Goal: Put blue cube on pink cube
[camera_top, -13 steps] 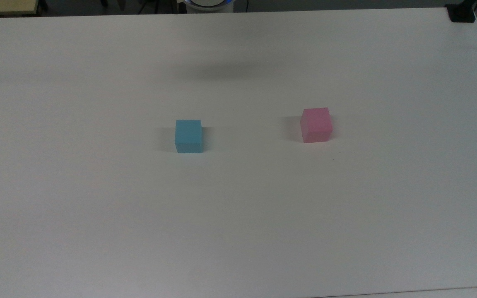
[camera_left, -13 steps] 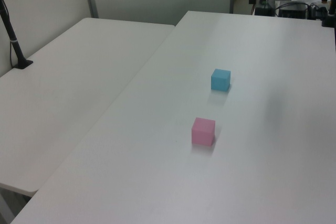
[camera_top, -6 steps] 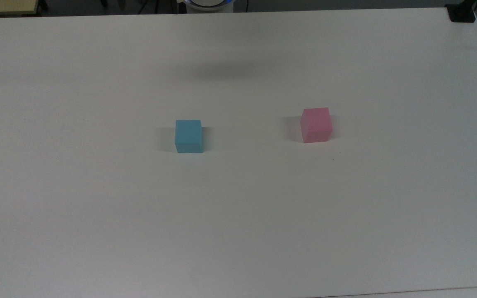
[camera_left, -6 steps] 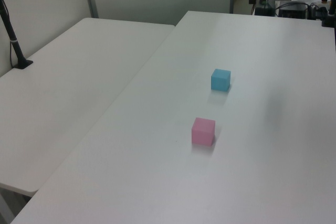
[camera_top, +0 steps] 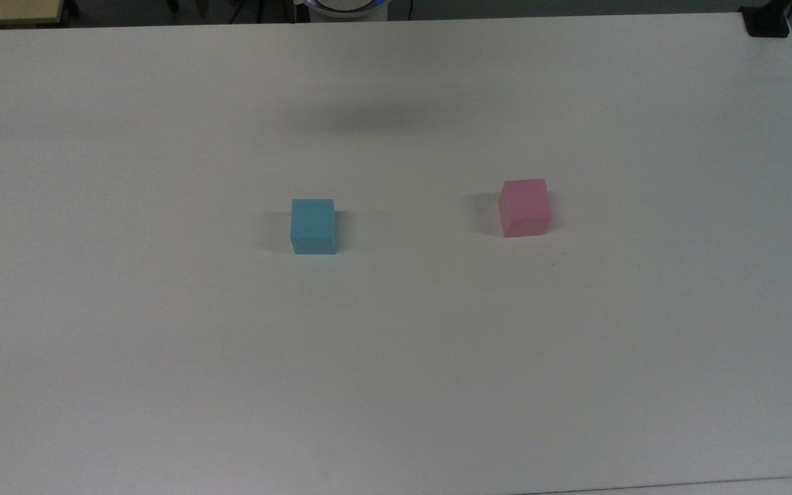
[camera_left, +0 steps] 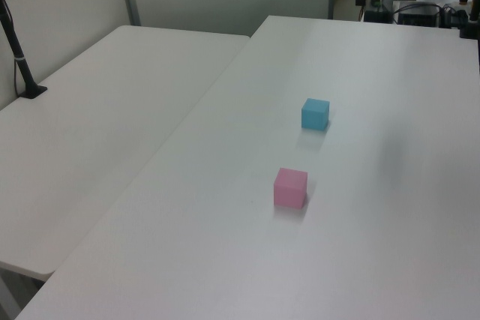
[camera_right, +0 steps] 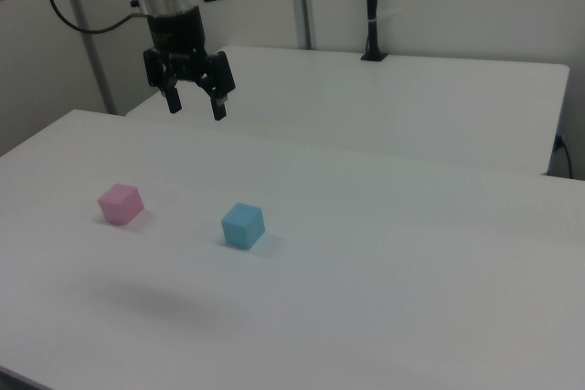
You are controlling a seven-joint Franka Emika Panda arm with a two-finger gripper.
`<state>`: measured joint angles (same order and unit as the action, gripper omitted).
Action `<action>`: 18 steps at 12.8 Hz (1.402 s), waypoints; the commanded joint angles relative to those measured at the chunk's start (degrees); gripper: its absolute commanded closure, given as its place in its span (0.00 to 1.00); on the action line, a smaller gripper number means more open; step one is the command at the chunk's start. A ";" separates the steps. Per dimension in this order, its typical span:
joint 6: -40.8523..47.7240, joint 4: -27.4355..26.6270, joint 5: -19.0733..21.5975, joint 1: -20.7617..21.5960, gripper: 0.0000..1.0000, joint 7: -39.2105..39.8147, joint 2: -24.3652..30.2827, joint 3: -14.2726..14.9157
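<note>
white matte surface [camera_top: 162, 378] all over the top view. the blue cube [camera_top: 313, 226] sits flat a bit toward the top view's left of middle, and the pink cube [camera_top: 525, 207] is well apart from it toward the top view's right, a touch further up the frame. a soft grey shadow [camera_top: 375, 118] smudges the surface above and between them. black clamp base [camera_top: 766, 19] in the top right corner.

left view: same two cubes on the surface [camera_left: 390, 260], but now the pink cube [camera_left: 290, 187] is nearer the camera and the blue cube [camera_left: 315, 114] sits further back, not touching. a second white table [camera_left: 97, 148] butts up on the left view's left, with a black pole [camera_left: 16, 50] standing on its far edge.

right view: the tool [camera_right: 195, 103] hangs in the air up at the right view's upper left, fingers [camera_right: 171, 98] spread wide apart and pointing down, holding nothing. it's well above the surface and nearer the camera than the pink cube [camera_right: 121, 204], which sits to the right view's left of the blue cube [camera_right: 243, 225]. both rest on the surface [camera_right: 411, 299].
</note>
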<state>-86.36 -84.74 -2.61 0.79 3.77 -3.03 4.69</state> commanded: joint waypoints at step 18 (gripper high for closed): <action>-34.65 -17.57 0.68 3.25 0.00 -4.92 -15.59 -0.39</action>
<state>-117.55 -101.35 -2.59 3.10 0.17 -16.78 4.18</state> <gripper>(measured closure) 0.000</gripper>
